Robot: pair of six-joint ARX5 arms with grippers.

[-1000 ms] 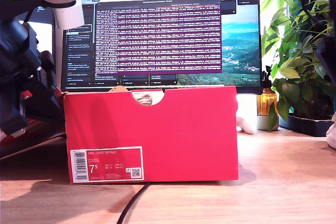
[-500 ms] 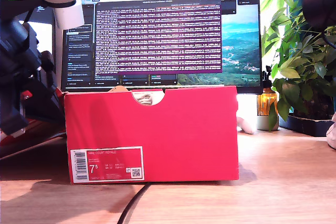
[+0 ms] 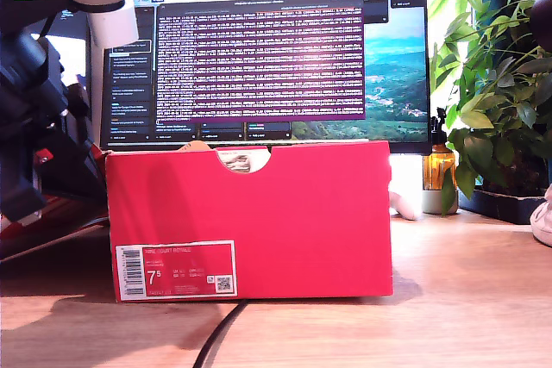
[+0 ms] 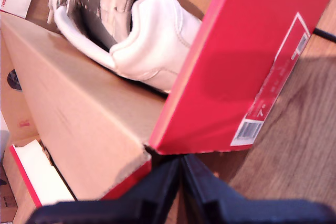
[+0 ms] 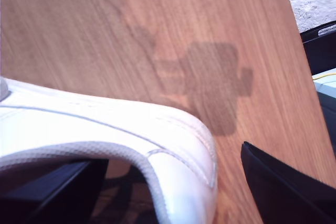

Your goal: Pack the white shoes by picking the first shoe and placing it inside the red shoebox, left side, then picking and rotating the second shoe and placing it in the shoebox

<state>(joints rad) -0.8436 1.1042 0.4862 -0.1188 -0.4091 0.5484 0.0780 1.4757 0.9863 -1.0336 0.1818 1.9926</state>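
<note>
A wooden table carries the red shoebox, with a monitor behind at its 12 o'clock and a plant toward 2 o'clock. One white shoe lies inside. My first gripper is pressed closed, empty. My second gripper straddles the other shoe; grip unclear.

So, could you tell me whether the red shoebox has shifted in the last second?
No. The red shoebox keeps its place under the monitor in the exterior view.
</note>
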